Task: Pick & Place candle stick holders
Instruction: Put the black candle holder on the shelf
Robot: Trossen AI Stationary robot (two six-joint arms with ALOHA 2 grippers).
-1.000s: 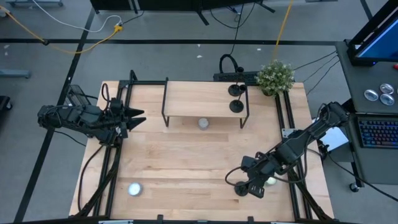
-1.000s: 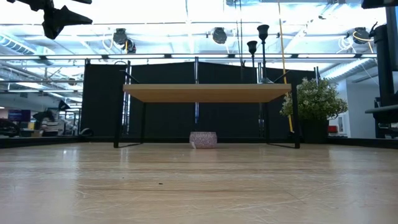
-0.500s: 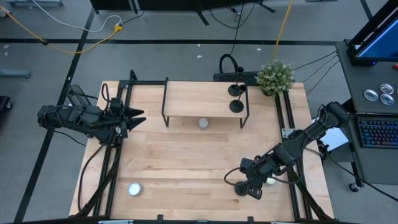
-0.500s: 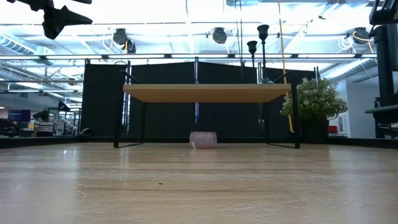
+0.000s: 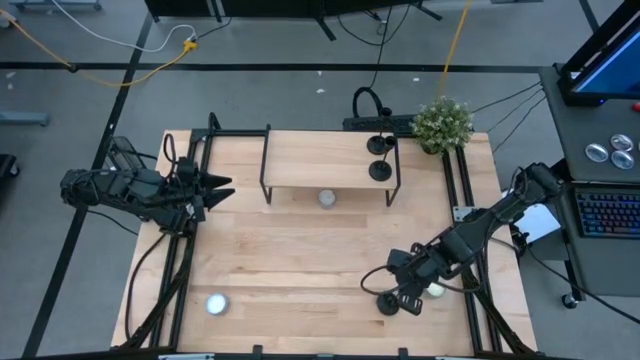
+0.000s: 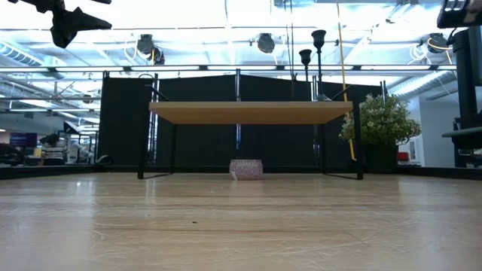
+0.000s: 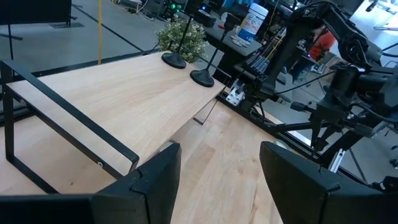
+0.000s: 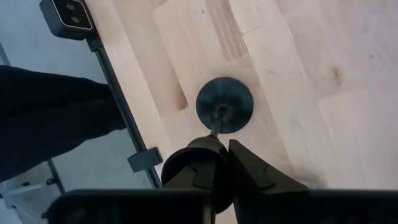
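Observation:
Two black candle stick holders (image 5: 380,170) (image 5: 380,145) stand on their round bases at the right end of the wooden shelf (image 5: 320,160). They also show in the left wrist view (image 7: 202,78) (image 7: 174,60) and the low view (image 6: 305,57) (image 6: 318,36). My right gripper (image 5: 403,297) is shut on the third holder (image 8: 224,106) over the table's near right part. My left gripper (image 5: 218,187) is open and empty at the table's left side, its fingers pointing at the shelf (image 7: 124,93). My right gripper pinches the upper part of the holder's thin stem (image 8: 215,129) between its two fingers (image 8: 249,163), coming from above and pointing down. The holder stands upright below them, its round base (image 8: 233,102) toward the table. Whether the base touches the wood, I cannot tell.
White tealights lie under the shelf (image 5: 326,198), at the near left (image 5: 216,304) and beside my right gripper (image 5: 436,291). A potted plant (image 5: 443,123) stands at the far right corner. The low camera (image 8: 67,17) sits at the near edge close to the held holder.
My right arm has shifted slightly over the near right part of the table, and its gripper has just closed on the holder.

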